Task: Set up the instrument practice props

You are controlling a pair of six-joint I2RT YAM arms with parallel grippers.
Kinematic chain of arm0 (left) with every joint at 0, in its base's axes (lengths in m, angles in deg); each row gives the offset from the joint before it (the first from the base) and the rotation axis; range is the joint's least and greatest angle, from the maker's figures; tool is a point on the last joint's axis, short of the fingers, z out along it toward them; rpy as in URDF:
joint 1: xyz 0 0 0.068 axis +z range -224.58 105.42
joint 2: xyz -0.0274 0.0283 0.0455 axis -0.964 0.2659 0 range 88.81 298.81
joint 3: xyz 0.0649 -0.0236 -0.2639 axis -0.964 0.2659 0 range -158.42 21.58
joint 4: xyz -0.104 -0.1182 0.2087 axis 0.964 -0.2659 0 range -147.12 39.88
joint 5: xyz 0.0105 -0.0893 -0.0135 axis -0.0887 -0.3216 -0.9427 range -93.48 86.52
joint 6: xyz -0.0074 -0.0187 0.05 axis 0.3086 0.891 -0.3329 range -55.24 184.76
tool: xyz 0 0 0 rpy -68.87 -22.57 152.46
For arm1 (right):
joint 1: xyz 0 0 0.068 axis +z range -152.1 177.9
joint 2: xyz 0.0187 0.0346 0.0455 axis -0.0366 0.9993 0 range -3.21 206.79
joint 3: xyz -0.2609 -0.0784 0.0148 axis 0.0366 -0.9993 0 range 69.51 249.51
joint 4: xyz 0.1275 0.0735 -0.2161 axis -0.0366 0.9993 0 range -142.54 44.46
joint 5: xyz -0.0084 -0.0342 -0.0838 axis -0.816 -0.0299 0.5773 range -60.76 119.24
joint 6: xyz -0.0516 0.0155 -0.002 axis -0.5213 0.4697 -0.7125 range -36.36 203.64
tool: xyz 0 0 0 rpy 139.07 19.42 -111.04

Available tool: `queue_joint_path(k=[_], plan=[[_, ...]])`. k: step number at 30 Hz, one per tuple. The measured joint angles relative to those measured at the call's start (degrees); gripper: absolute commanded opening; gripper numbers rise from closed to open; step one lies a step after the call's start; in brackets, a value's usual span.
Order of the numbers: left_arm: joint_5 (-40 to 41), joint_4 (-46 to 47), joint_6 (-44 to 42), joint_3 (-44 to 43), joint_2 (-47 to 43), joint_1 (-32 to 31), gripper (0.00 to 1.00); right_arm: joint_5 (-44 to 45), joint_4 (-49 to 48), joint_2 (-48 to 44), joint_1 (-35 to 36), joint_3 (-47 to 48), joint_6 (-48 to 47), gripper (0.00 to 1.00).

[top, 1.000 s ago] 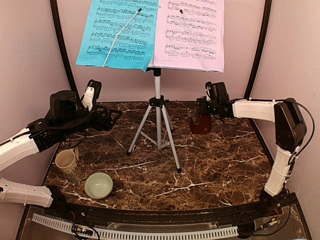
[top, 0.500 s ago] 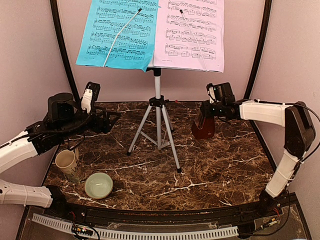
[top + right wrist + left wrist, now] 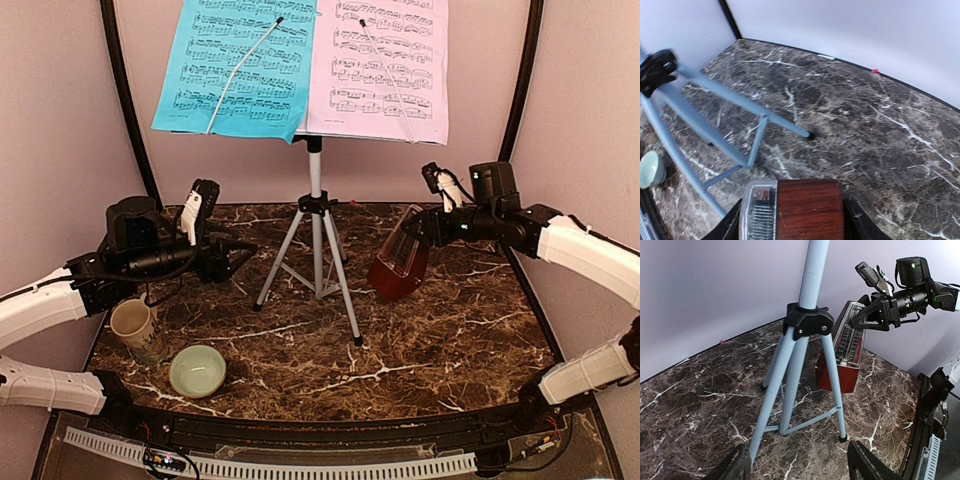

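The music stand (image 3: 316,200) stands mid-table on its silver tripod (image 3: 807,322), with a blue page (image 3: 235,65) and a pink page (image 3: 385,65) on its desk. Right of the tripod, the dark-red metronome (image 3: 400,262) leans over with its top held in my right gripper (image 3: 424,230). In the right wrist view the metronome (image 3: 807,207) fills the space between the fingers (image 3: 856,226). My left gripper (image 3: 238,255) is open just left of the tripod. Its fingers (image 3: 737,467) stand to the left of the tripod's legs without touching them.
A beige mug (image 3: 133,325) and a pale green bowl (image 3: 197,370) sit at the front left of the marble table (image 3: 450,330). The bowl (image 3: 651,169) also shows in the right wrist view. The curved backdrop wall closes the table off behind the stand.
My right gripper has closed on the metronome, risen, and tipped and shifted the metronome slightly forward. My left gripper has moved right toward the tripod, its jaws a little narrower.
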Motion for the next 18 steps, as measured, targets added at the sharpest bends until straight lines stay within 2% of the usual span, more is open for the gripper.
queue_joint_path(k=[7, 14, 18], plan=[[-6.2, 4.2, -2.4, 3.0, 0.7, -2.2, 0.66, -10.7, 6.6, -8.3, 7.1, -4.7, -2.6, 0.32], [-6.8, 6.5, -6.1, 5.5, 1.9, -9.4, 0.63, -19.0, 12.1, -13.7, 10.6, -5.7, -4.5, 0.31], [-7.7, 7.7, -6.7, 8.4, 2.6, -10.7, 0.61, -23.8, 11.6, -15.4, 12.1, -5.8, -5.9, 0.27]])
